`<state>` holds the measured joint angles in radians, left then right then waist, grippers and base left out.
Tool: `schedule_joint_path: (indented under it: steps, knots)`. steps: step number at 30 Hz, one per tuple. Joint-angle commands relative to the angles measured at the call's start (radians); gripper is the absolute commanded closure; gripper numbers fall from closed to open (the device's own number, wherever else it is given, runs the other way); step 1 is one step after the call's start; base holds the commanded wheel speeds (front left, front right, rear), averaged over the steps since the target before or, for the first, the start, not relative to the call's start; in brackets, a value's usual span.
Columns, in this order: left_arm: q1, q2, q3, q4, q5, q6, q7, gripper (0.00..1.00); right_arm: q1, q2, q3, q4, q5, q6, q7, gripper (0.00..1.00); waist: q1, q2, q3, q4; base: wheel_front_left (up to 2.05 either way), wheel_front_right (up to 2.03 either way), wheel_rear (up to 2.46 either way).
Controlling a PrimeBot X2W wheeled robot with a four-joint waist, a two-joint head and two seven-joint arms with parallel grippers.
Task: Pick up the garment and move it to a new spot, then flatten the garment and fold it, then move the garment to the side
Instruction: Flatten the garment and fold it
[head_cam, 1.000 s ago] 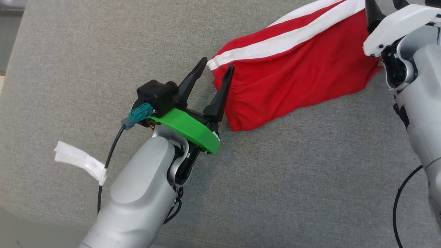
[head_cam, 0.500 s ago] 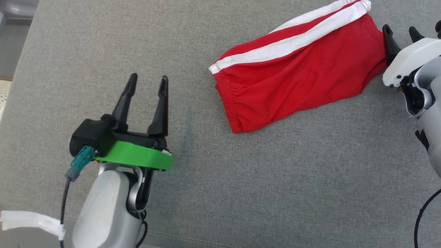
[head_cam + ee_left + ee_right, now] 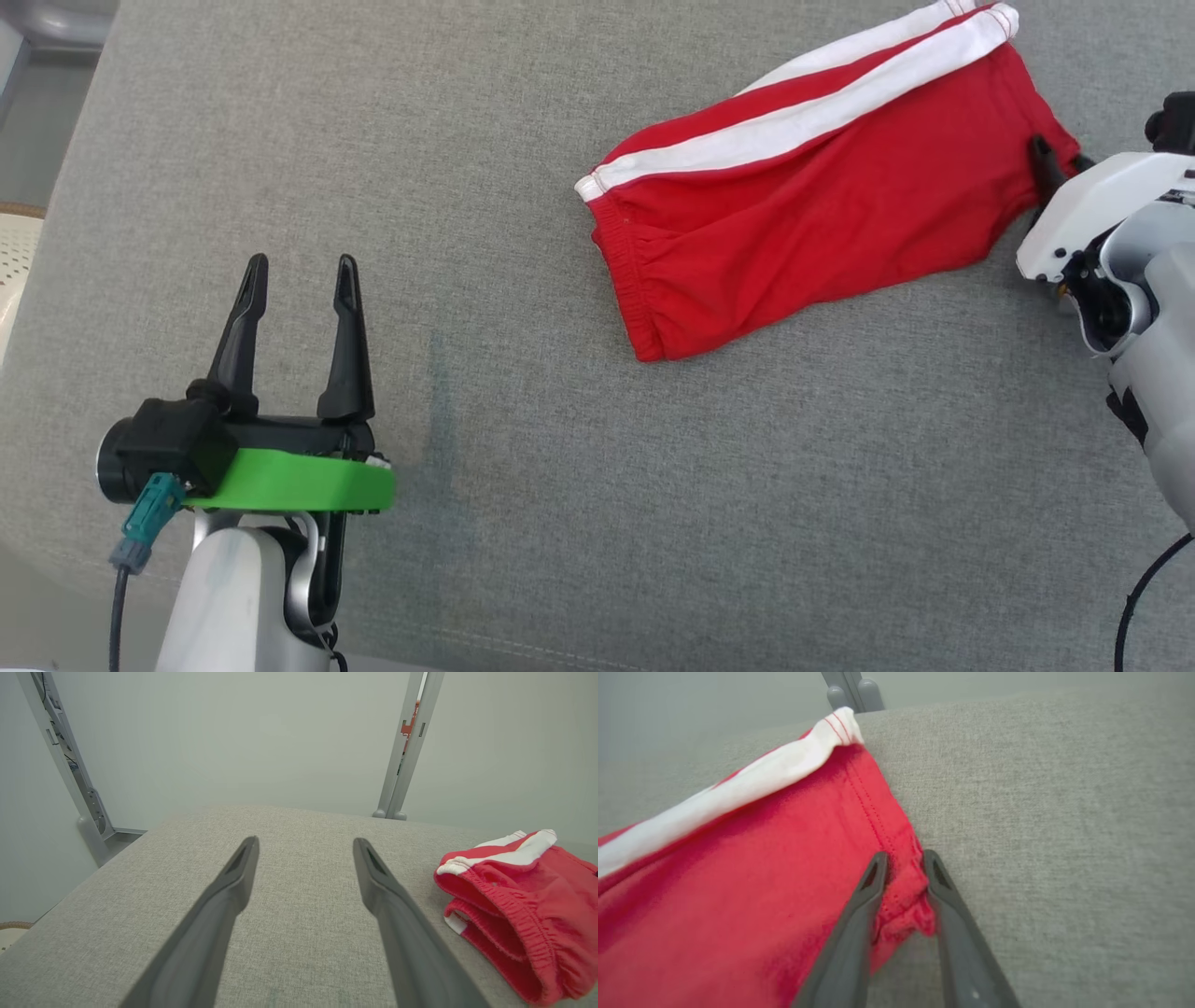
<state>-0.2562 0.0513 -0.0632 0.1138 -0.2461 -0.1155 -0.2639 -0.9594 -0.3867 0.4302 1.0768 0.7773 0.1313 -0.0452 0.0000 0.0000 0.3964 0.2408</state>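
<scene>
grey upholstered surface (image 3: 653, 485) is carrying red shorts (image 3: 803, 215) with white side stripes (image 3: 794, 126), lying folded toward its far right part. right gripper (image 3: 903, 868) is pinching the bunched hem at the shorts' right end, fingers pressing the fabric from both sides. left gripper (image 3: 297, 280) is hovering well apart on the left, fingers spread wide, gripping nothing.

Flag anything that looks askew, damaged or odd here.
Only the shorts stand out: they lie slanted on the grey cushion, and their hem corner is bunched up in the right gripper. Nothing looks torn or spilled.
</scene>
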Motion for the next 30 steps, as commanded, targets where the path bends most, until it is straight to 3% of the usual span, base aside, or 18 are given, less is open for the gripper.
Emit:
schedule_joint_path:
  steps: [1,13,22,30]
  knots:
    - [0.015,0.0,-0.001,-0.001,-0.007,-0.003,0.0,0.0,0.03,0.002,0.01,-0.004,0.013,-0.002,0.007,1.0,0.0,0.0,-0.012,-0.005,0.0,0.0,0.0]
    - [0.075,0.001,-0.002,0.038,0.03,-0.006,0.0,0.0,0.174,-0.024,0.049,-0.122,0.157,-0.002,-0.078,1.0,0.0,0.0,-0.135,-0.078,0.0,0.0,0.0]
    - [0.14,0.001,0.022,0.061,0.055,-0.014,0.0,0.0,0.361,-0.094,0.055,-0.211,0.273,-0.002,-0.133,1.0,0.0,0.0,-0.224,-0.144,0.0,0.0,0.0]
    - [0.173,0.001,0.01,0.064,0.064,-0.015,0.0,0.0,0.47,-0.134,0.022,-0.23,0.346,-0.002,-0.166,1.0,0.0,0.0,-0.264,-0.156,0.0,0.0,0.0]
